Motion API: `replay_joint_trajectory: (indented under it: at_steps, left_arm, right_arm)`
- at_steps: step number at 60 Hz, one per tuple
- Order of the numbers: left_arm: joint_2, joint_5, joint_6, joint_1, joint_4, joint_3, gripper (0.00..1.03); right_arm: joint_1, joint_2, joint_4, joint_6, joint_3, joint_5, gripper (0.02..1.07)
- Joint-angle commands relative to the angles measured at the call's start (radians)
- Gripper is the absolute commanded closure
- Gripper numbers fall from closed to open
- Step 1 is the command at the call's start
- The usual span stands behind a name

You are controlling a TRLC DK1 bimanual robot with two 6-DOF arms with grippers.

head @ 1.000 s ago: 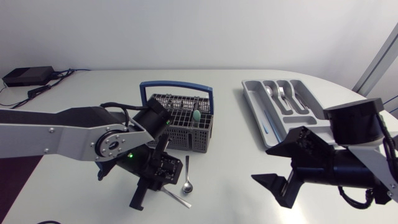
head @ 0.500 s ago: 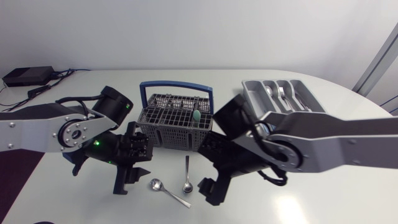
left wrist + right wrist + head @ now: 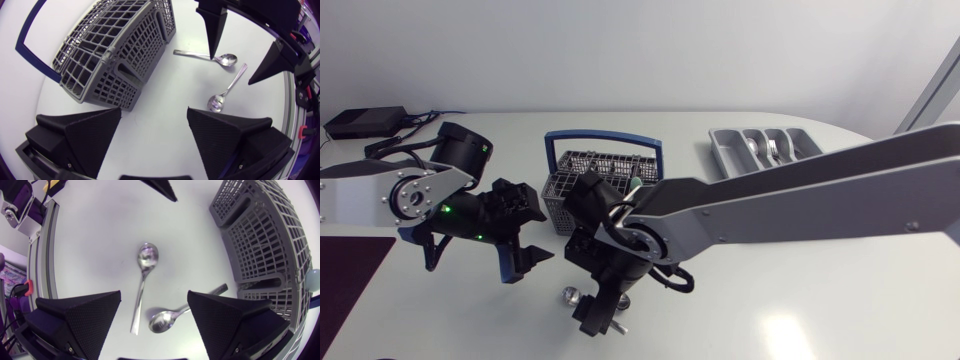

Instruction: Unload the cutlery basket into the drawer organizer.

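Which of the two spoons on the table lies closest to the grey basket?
The spoon whose handle tip ends right beside the basket; the other spoon lies well clear of it.

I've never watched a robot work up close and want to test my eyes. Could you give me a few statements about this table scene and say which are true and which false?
1. Two spoons lie on the table beside the basket. True.
2. The left claw grips a spoon. False: it is open and holds nothing.
3. The right claw hangs open over the spoons. True.
4. The drawer organizer is empty. False: cutlery already lies in it.
5. The basket's handle is red. False: it is blue.
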Motion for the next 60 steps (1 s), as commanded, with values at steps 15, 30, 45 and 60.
replay_joint_trajectory:
  at_steps: [15,30,45,60]
  left_arm:
    - [0.005,0.069,-0.058,0.041,0.005,-0.03,0.05]
    - [0.009,0.095,-0.067,0.043,0.013,-0.042,0.05]
    - [0.009,0.095,-0.067,0.053,0.025,-0.041,0.05]
    - [0.014,0.095,-0.067,0.058,0.031,-0.042,0.05]
  right_arm:
    - [0.033,0.156,-0.047,0.064,0.089,0.065,0.21]
    - [0.041,0.18,-0.055,0.076,0.09,0.096,0.41]
    - [0.041,0.19,-0.078,0.081,0.1,0.09,0.69]
    - [0.058,0.188,-0.056,0.058,0.069,0.059,0.89]
